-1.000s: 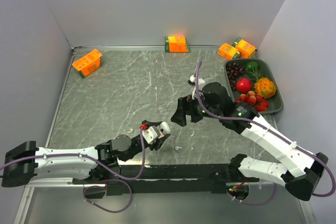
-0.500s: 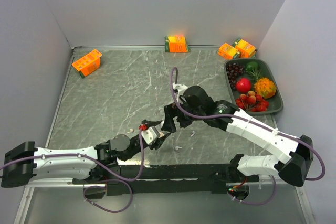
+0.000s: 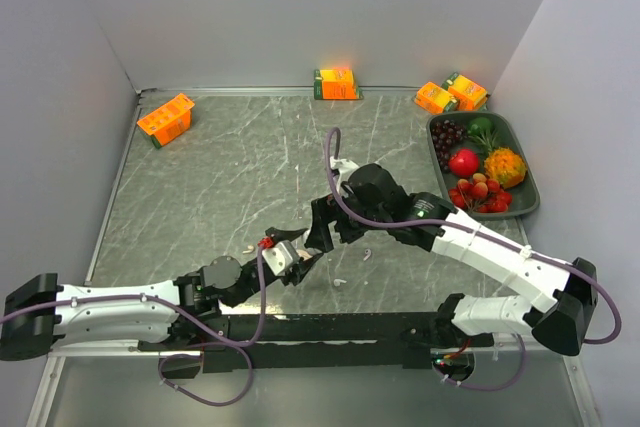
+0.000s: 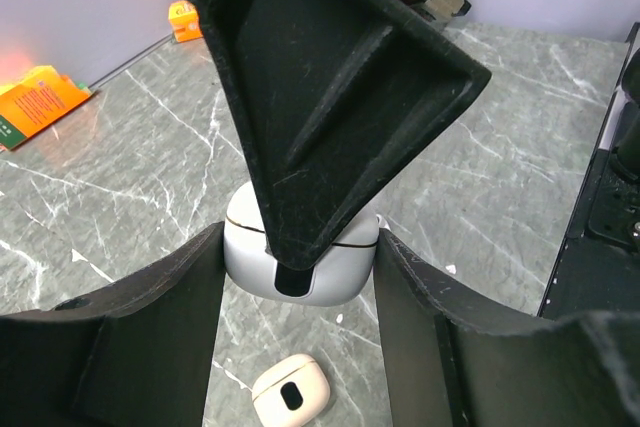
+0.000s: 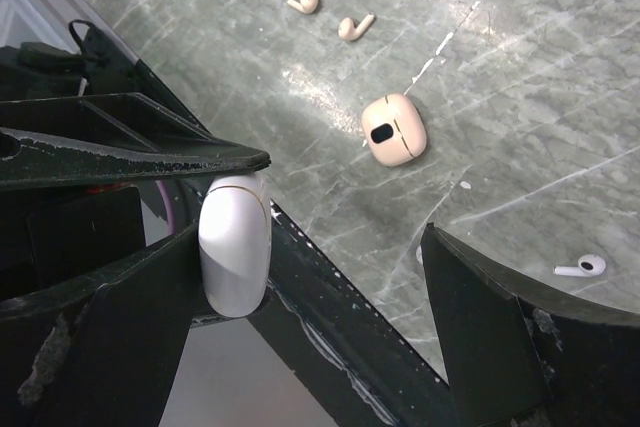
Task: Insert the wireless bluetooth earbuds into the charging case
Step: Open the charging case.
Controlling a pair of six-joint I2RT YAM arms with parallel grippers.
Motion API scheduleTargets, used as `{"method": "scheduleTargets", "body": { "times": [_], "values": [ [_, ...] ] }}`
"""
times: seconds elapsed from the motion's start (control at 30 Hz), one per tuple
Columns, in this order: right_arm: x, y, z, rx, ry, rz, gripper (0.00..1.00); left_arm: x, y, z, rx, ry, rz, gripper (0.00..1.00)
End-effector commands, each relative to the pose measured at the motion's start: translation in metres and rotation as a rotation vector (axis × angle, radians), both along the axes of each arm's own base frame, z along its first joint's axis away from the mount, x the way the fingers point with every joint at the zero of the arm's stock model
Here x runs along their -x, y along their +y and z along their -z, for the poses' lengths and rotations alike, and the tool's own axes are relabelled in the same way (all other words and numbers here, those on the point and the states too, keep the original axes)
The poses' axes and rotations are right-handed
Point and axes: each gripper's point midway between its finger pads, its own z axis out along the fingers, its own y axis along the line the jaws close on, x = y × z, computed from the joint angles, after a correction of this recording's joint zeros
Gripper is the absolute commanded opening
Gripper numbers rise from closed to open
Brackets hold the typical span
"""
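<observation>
Pale lilac walls close round your grey marbled table. Your left tool is pinching the white case: in its wrist view the case sits snug between the two fingers, lid shut, and looks raised off the table.

Your right tool is spread wide. One of its fingers reaches down over the white case, its tip resting on the case's front near the lid seam. The other finger stands well apart from the case and touches nothing. The right tool is not holding anything.

A beige case lies on the table near the white case, closed, with its dark oval spot facing up. It touches neither tool. In the left wrist view you see it just under the white case.

Four buds are loose on the table, all outside both cases. Two beige buds lie close together, beyond the beige case as seen from the white case. Two white buds lie on the other side, well apart from the white case, past your free right finger.

Far from the white case, orange cartons sit along the back wall. A dark tray of fruit stands by the right wall, also well apart from it.
</observation>
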Motion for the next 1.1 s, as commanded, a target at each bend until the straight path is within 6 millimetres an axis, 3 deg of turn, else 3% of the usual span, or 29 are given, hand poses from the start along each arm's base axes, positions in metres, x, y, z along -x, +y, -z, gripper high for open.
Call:
{"method": "scheduleTargets", "body": {
  "times": [0.0,0.63,0.97,1.07],
  "values": [
    [-0.009,-0.004,-0.027,-0.044,-0.076,0.047,0.94,0.0,0.002,-0.024,0.071,-0.011,-0.004,0.01],
    [-0.011,-0.015,-0.036,-0.055,-0.098,0.073,0.96,-0.003,0.007,-0.019,0.062,-0.013,-0.03,0.01],
    [-0.012,-0.02,-0.027,-0.035,-0.083,0.087,0.96,-0.003,0.01,-0.023,0.077,-0.018,-0.034,0.01],
    [-0.011,-0.016,-0.035,-0.075,-0.091,0.074,0.96,-0.003,0.01,-0.023,0.077,-0.018,-0.034,0.01]
  ]
}}
